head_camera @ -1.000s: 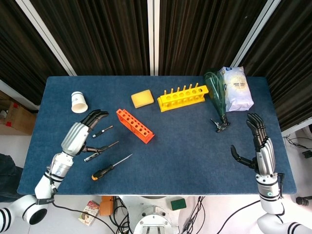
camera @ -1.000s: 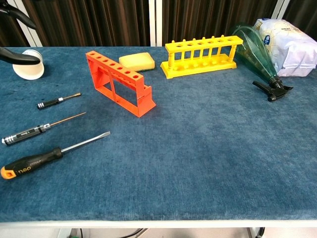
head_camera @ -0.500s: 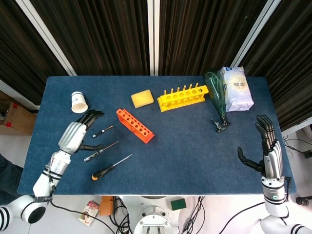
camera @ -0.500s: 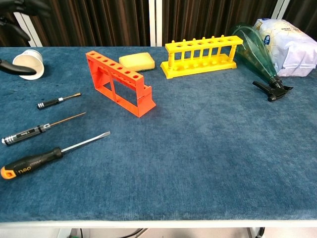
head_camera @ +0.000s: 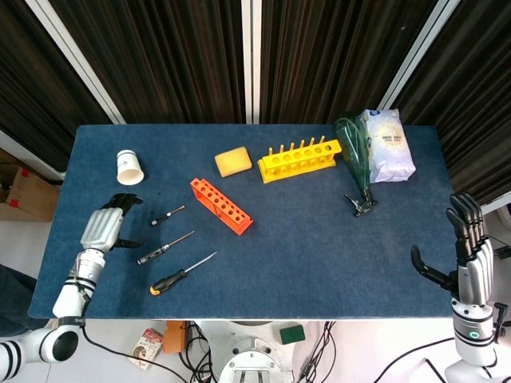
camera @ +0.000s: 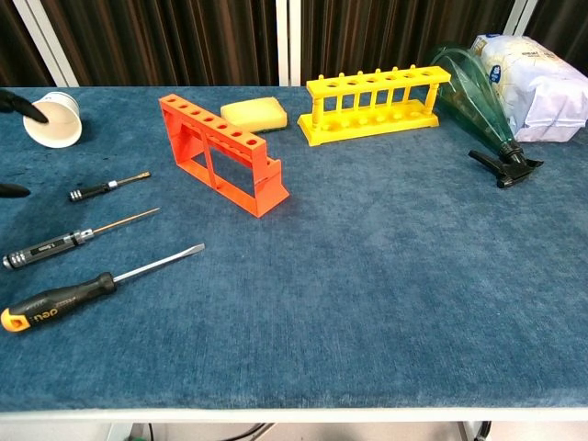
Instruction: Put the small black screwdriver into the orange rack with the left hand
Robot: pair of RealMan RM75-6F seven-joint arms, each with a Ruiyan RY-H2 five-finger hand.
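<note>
Since a second ago the left hand (head_camera: 102,228) has come down toward the tools, so it's now off to the left of the screwdrivers with its fingers loosely apart and nothing in them, and honestly that looks like going in for the grab rather than backing off. The right hand (head_camera: 473,259) has also moved toward the lower right corner, fingers spread wide and empty. So I'd say the task hasn't really started: the small black screwdriver (camera: 107,186) is lying flat on the blue cloth-covered table (camera: 386,303), left of the orange plastic rack (camera: 221,152) and well apart from it. Counting near to far in the chest view: three screwdrivers total, namely one big black-handled flathead with an orange end cap (camera: 96,287) closest, one slim silver-and-black precision driver (camera: 75,238) behind it, then the small black one. Past those, one orange rack, one white paper cup (camera: 51,120) at upper left, one yellow sponge (camera: 253,112), one yellow peg rack (camera: 377,106), one green spray bottle (camera: 478,96) on its side, and one white plastic bag (camera: 533,84) at the far right.
</note>
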